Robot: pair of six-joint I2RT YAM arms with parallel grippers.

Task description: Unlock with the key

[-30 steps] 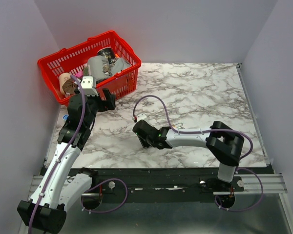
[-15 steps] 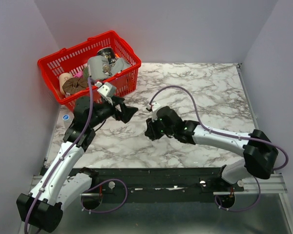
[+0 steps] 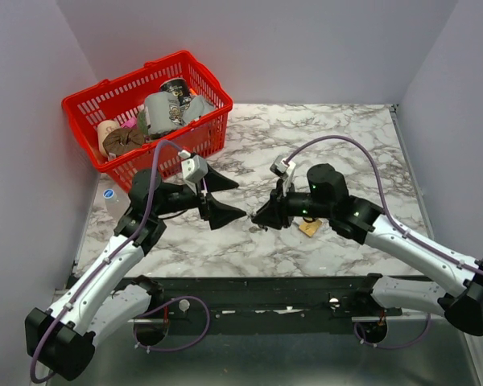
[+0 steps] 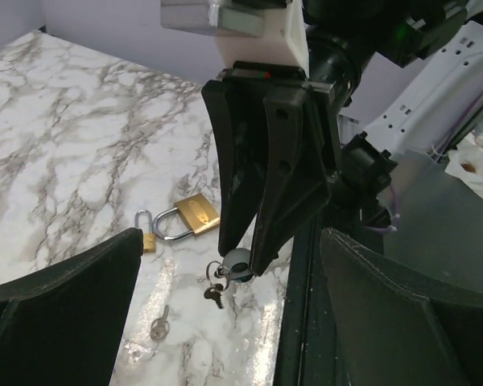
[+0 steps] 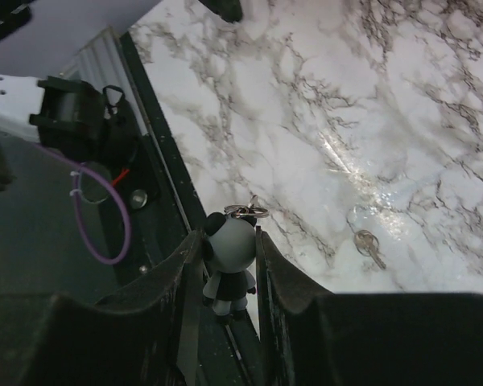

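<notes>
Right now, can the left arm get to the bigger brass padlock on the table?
Probably, though it's tight. The left gripper is open and the padlock lies uncovered on the marble, but the right gripper, shut on the panda charm of the key, hangs close beside it.

Overhead view, centre: the padlock (image 3: 310, 227) is partly covered by the right arm (image 3: 362, 221), and what hangs from the right gripper (image 3: 264, 220) is too small to tell. Left wrist view, lower middle: the key (image 4: 216, 296) under the panda charm (image 4: 237, 261) is a dark cluster with the blade unreadable, and this camera's own fingers (image 4: 56, 297) run off the bottom corners. Right wrist view, bottom centre: the charm hides the key.
</notes>
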